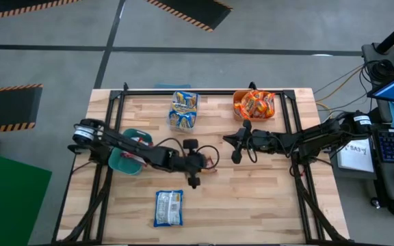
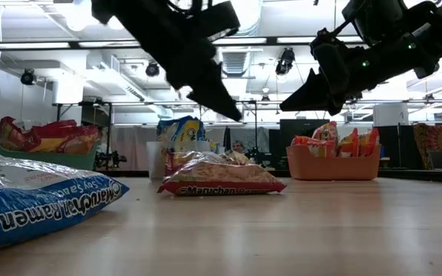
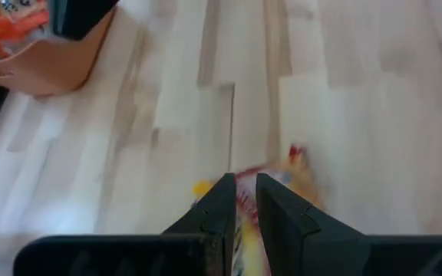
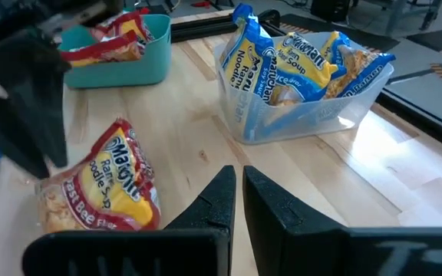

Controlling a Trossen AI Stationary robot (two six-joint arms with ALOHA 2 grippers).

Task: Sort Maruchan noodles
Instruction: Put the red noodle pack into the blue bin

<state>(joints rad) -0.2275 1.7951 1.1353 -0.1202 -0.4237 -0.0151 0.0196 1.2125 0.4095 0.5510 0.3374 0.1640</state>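
A red-and-white Maruchan packet (image 2: 221, 178) (image 4: 102, 188) lies flat on the table near its middle. My left gripper (image 2: 235, 116) (image 3: 244, 184) hangs just above it with its fingers shut, and part of the packet (image 3: 294, 172) shows beyond its tips. My right gripper (image 1: 228, 140) (image 4: 239, 172) is shut and raised over the table, to the right of that packet. A blue packet (image 1: 168, 207) (image 2: 29, 203) lies flat near the near edge. Blue-and-yellow packets stand in the clear bin (image 1: 183, 109) (image 4: 305, 115), orange-red ones in the orange bin (image 1: 254, 104) and red-and-white ones in the teal bin (image 1: 125, 156) (image 4: 121, 50).
The three bins stand along the far and left parts of the table. A black frame (image 1: 289, 116) runs around the table top. Bare wood lies between the blue packet and the table's right edge.
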